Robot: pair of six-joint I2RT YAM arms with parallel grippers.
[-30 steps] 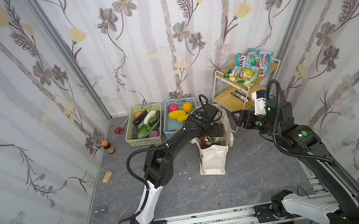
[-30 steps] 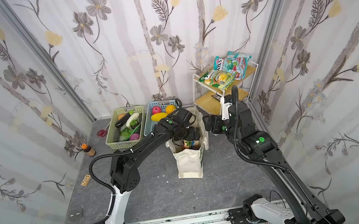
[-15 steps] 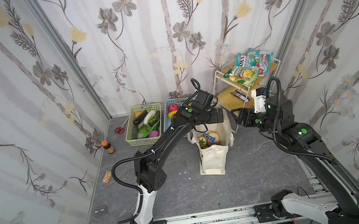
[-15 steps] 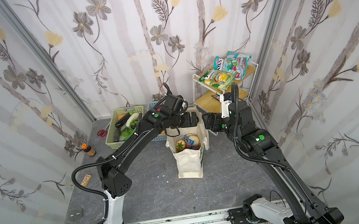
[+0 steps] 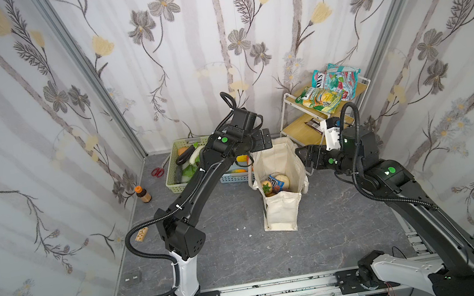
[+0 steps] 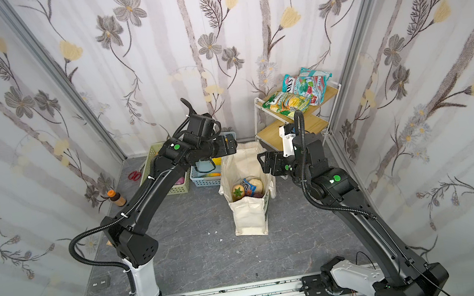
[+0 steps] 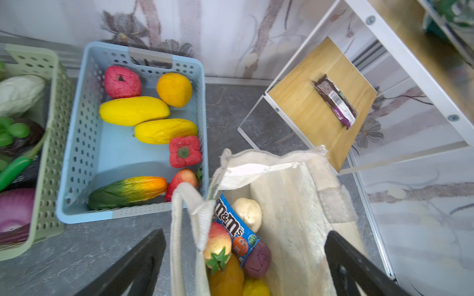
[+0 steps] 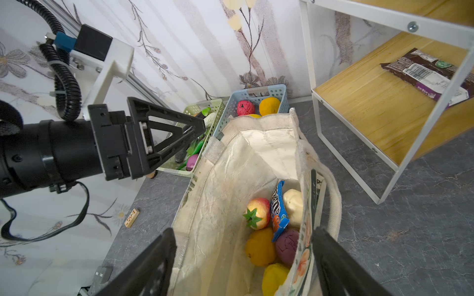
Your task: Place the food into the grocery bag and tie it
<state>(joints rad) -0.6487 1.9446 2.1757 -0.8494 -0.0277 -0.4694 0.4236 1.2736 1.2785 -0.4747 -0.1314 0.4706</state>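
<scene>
Cream canvas tote bag (image 5: 282, 212): probably limp, light; you take its woven handles (image 7: 175, 230). Left gripper (image 7: 245, 232), right gripper (image 8: 243, 230): released.

In both top views the left arm (image 5: 197, 189) hides most of the blue basket (image 5: 235, 177) and part of the green basket (image 5: 175, 177). In the left wrist view the picture's edge cuts the green basket and a yellow toy fruit (image 7: 256, 288) deep in the grocery bag (image 7: 289, 217).

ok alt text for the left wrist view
An open cream grocery bag holds toy fruit and a blue candy packet, with the open left gripper above it. Beside it sit a blue basket of toy fruit and a shelf.
</scene>
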